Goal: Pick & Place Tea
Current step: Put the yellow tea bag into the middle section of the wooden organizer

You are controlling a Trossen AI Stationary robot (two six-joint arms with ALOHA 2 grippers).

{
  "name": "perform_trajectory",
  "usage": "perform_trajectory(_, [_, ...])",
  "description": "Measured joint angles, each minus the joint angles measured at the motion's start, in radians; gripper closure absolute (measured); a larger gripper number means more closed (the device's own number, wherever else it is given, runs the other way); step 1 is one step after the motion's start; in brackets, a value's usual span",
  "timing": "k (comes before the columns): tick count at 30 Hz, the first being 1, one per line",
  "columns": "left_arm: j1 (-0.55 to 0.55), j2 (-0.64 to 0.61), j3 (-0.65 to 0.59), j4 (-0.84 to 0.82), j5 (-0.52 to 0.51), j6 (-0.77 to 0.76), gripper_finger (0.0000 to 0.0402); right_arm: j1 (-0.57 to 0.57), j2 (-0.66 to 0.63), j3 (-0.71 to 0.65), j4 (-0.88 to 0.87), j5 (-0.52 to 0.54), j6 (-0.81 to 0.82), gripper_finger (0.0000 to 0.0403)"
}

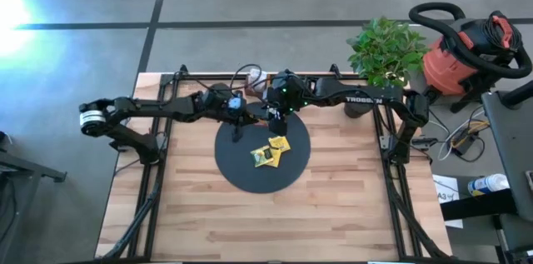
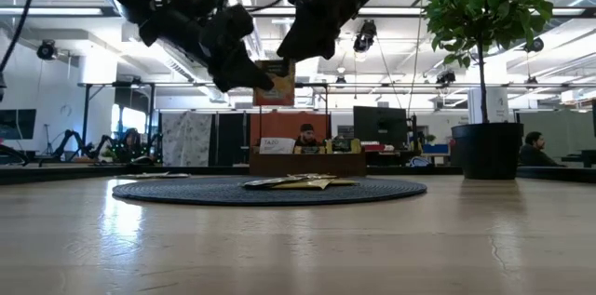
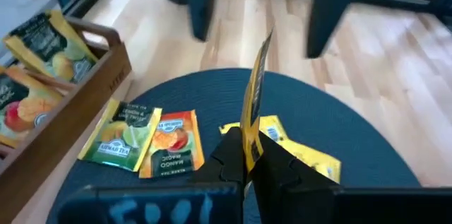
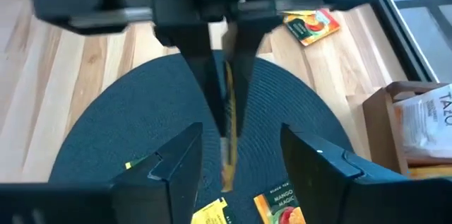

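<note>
The left gripper [image 3: 247, 160] is pinched tight on a yellow packet [image 3: 253, 104], holding it on edge above the black mat [image 1: 262, 154]. The right gripper [image 4: 227, 155] hangs close by with its fingers wide apart and nothing in them. The packet could slip and fall, since only its side is pinched. Other packets [image 1: 271, 151] lie on the mat. The tray [image 3: 67, 104] is cut off, so its rows cannot be counted.
</note>
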Motion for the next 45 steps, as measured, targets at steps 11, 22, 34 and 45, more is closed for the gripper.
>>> perform_trajectory(11, [-0.001,0.056,0.058,0.002,0.006,0.044,0.0389,0.0,0.0,0.0,-0.072,-0.013,0.007,0.0271])
perform_trajectory(22, [-0.003,0.066,0.084,0.0,0.006,-0.024,0.0389,0.0,0.0,0.0,-0.073,0.039,-0.015,0.038])
perform_trajectory(34, [-0.003,0.065,0.091,-0.033,-0.037,-0.055,0.0343,-0.002,0.0,-0.002,-0.075,0.098,-0.003,0.0394])
perform_trajectory(45, [-0.003,0.007,0.091,-0.19,-0.298,-0.177,0.0291,-0.071,0.0,-0.002,-0.069,0.319,0.087,0.0394])
